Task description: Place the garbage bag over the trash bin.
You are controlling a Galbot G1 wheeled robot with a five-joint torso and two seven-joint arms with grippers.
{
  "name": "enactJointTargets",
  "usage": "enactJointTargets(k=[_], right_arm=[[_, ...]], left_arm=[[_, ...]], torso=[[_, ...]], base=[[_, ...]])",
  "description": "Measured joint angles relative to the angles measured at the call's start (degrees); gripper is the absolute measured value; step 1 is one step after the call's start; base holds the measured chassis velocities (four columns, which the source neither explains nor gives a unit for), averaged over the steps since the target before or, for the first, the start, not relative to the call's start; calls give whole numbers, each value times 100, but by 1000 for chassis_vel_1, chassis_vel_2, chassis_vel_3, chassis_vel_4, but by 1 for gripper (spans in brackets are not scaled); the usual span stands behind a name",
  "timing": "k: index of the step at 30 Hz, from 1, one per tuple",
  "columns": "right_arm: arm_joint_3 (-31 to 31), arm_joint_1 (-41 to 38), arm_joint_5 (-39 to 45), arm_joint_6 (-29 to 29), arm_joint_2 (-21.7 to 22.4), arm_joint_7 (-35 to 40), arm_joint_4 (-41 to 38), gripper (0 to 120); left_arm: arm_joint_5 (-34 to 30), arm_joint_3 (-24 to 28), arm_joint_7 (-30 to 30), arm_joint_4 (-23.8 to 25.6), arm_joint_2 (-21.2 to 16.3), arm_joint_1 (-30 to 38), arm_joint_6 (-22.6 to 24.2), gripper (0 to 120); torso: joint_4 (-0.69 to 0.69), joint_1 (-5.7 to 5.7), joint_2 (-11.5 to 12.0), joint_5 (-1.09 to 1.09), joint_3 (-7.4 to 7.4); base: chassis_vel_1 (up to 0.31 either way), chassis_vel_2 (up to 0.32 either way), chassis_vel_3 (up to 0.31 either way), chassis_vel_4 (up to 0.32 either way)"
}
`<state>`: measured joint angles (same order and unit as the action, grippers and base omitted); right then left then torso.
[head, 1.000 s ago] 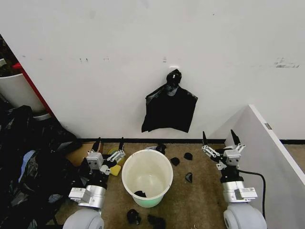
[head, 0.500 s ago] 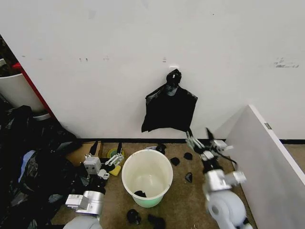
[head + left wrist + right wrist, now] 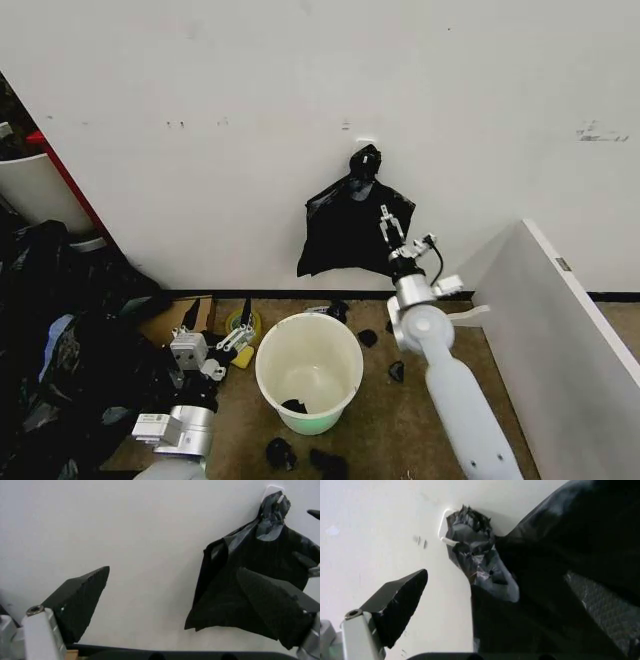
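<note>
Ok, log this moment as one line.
right pincer: open, raised at hanging black bag | left pincer: open, raised, facing the wall | bin unlined

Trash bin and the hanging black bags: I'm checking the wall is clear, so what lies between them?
In the head view, bare white wall, the dark baseboard and a strip of floor with a black scrap separate the trash bin from the hanging bag bunch.

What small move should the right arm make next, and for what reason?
Probably the right gripper should ease forward a little and close on the black bag hanging from the wall hook. Its fingers are open and already in front of the bag, while the bin below has no bag over it. The left gripper waits raised, facing the wall.
</note>
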<state>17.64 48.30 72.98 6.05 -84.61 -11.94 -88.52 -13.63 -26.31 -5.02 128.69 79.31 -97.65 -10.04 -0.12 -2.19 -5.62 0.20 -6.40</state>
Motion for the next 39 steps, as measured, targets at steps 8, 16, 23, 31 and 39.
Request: enactJointTargets(k=[8, 16, 23, 31, 39], right_arm=[[-46, -351, -290, 13, -227, -52, 445, 98], [-29, -557, -440, 32, -311, -199, 767, 74], [-9, -697, -555, 67, -383, -362, 1028, 51], [4, -774, -674, 137, -383, -506, 1188, 21], [-8, -628, -806, 207, -335, -664, 1065, 0]], left_arm=[[25, 9, -14, -80, 29, -10, -11, 100], [42, 27, -18, -147, 41, -3, -21, 100], [42, 44, -27, -289, 45, 40, -28, 100], [18, 49, -39, -404, 23, 134, -30, 100], [-56, 50, -58, -487, -30, 209, -37, 100]], torso=[[0, 0, 0, -1, 1], [-1, 0, 0, 0, 1], [0, 0, 0, 0, 1], [-1, 0, 0, 0, 1], [0, 1, 0, 0, 1]], base=[[0, 0, 0, 0], [0, 0, 0, 0], [0, 0, 0, 0], [0, 0, 0, 0], [0, 0, 0, 0]])
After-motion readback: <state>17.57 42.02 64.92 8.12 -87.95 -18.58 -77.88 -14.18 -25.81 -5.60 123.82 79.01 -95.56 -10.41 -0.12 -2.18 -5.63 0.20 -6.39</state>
